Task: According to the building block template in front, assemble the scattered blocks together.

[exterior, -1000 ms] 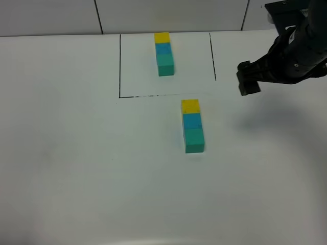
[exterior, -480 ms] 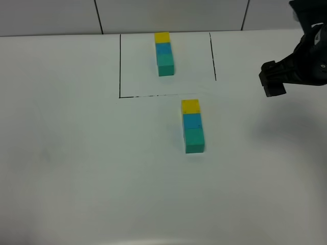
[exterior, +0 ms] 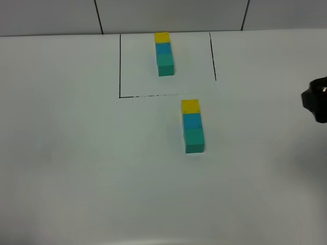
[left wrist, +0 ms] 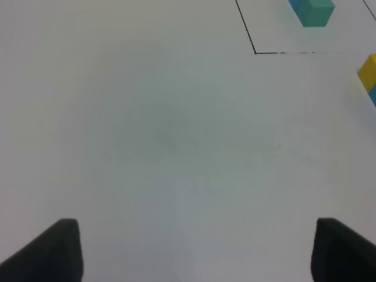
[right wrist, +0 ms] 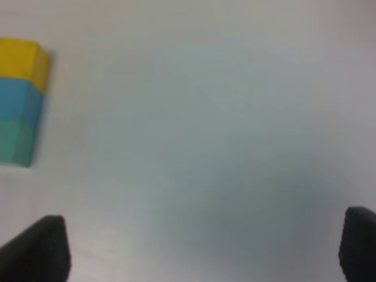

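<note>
The building block template [exterior: 163, 53] is a short yellow, blue, teal bar inside a black outlined rectangle at the back of the table. The scattered blocks stand joined in one row just in front of the outline: yellow [exterior: 190, 106], blue [exterior: 192, 121], teal-green [exterior: 194, 139], in the same order as the template. My right gripper [exterior: 318, 104] shows only at the far right edge, well away from the row. In the right wrist view it [right wrist: 197, 247] is open and empty, with the row [right wrist: 20, 100] off to one side. My left gripper [left wrist: 194, 252] is open and empty over bare table.
The black outline [exterior: 119, 66] marks the template area on the white table [exterior: 76, 153]. In the left wrist view the template's teal end [left wrist: 314, 12] and the yellow block [left wrist: 369, 70] show at the picture's edge. A tiled wall runs behind the table.
My right arm has drawn back to the right and up, from beside the outline to the view's right edge. The blocks and template have not moved.
</note>
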Robot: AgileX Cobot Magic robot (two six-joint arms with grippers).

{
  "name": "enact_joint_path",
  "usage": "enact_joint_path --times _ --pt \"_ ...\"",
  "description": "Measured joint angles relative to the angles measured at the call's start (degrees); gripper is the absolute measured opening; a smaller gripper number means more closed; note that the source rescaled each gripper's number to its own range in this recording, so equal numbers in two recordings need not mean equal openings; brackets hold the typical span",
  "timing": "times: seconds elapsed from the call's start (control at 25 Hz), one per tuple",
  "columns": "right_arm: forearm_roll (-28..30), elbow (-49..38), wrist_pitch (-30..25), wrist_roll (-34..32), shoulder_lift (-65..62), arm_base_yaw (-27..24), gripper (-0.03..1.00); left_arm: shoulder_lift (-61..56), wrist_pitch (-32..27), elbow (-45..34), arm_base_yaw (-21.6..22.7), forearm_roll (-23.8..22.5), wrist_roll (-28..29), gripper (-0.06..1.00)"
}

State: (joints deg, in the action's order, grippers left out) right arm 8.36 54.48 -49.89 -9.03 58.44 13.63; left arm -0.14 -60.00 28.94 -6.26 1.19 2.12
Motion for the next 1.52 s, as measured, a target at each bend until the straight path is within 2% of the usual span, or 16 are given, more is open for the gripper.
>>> enact_joint_path --times 0.24,0.56,0.68,1.0,1.32,1.52 --pt "0.07 -5.48 -1.43 -1.55 -18.56 -0.11 0.91 0.0 0.0 0.0 0.0 0.0 0.0 0.66" --pt "0.13 -13.27 -10.45 -1.26 -38.05 -6.02 0.91 0.0 0.0 0.0 0.0 0.0 0.0 0.66" --pt "-0.47 -15.89 -13.25 -1.13 -42.83 -6.69 0.91 0.0 0.0 0.0 0.0 0.0 0.0 0.66" --pt "-4.43 -24.89 -12.52 -0.86 -54.42 -6.87 0.91 0.0 0.0 0.0 0.0 0.0 0.0 0.66" --pt "-4.95 -25.94 -11.65 -0.86 -58.88 -7.1 0.8 0.0 0.0 0.0 0.0 0.0 0.0 0.66" --pt "-4.95 -25.93 -11.65 -0.86 -58.88 -7.49 0.79 0.0 0.0 0.0 0.0 0.0 0.0 0.66"
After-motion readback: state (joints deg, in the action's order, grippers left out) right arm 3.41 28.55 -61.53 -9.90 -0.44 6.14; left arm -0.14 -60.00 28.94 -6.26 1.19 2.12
